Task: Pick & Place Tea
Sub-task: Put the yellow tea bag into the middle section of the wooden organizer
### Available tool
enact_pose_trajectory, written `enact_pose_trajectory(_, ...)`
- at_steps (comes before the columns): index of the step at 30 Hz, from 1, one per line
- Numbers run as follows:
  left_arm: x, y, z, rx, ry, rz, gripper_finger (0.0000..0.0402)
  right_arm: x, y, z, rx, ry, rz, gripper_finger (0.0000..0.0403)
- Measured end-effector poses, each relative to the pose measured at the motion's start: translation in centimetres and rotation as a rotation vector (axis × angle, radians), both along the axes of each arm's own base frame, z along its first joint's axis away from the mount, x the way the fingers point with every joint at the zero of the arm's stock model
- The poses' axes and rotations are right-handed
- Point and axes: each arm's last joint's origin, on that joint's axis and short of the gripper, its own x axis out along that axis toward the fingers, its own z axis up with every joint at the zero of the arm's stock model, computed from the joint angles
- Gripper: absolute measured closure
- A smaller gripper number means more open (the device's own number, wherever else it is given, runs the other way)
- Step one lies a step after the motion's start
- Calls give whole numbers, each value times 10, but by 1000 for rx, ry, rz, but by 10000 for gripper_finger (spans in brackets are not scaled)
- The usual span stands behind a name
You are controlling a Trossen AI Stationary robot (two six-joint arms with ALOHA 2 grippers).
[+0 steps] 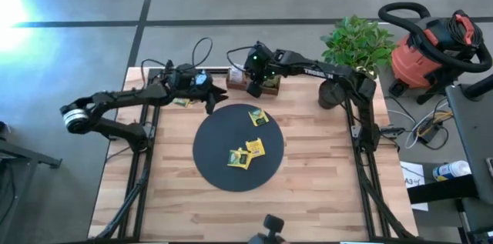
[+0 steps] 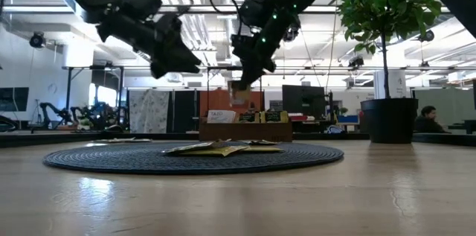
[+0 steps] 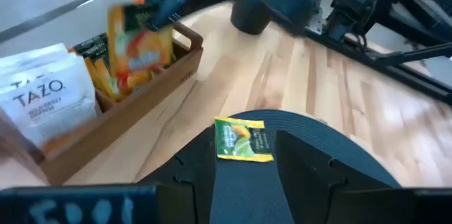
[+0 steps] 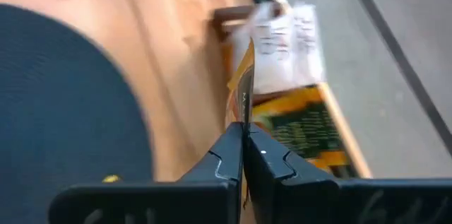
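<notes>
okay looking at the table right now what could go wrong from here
The right gripper pinches an orange tea packet only by its edge above the wooden tray; it could slip or swing loose. The open left gripper hangs close by over the black disc, so the arms might clash near the disc's back edge.

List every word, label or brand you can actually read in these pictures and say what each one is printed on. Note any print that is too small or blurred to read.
"TAZO": on the white cards at one end of the wooden tray.
"TROSSEN", partly readable: on the right arm.
Print on the tea packet on the black disc: too small to read.
Print on the orange packet in the right gripper: blurred.
</notes>
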Motion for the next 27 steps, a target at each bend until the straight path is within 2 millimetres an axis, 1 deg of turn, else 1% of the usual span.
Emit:
enact_pose_trajectory(6,-19,-12,-3,-42,-26,32,262,-12,-25,-1,-13,-13,-35,394)
enact_pose_trajectory(10,-28,-17,-8,-72,-33,57,262,-19,-39,1,61,-103,67,394)
enact_pose_trajectory(11,-29,-18,-9,-82,-35,62,262,-20,-42,2,61,-105,76,394)
enact_pose_trajectory(14,-32,-20,-13,-98,-33,69,262,-23,-50,-7,55,-77,70,394)
enact_pose_trajectory(17,-34,-21,-16,-121,-30,78,262,-20,-53,-21,66,-50,99,394)
enact_pose_trajectory(21,-35,-22,-20,-144,-24,89,262,-17,-54,-32,74,-27,118,394)
enact_pose_trajectory(27,-35,-22,-20,-149,-25,91,262,-16,-55,-40,81,-10,121,394)
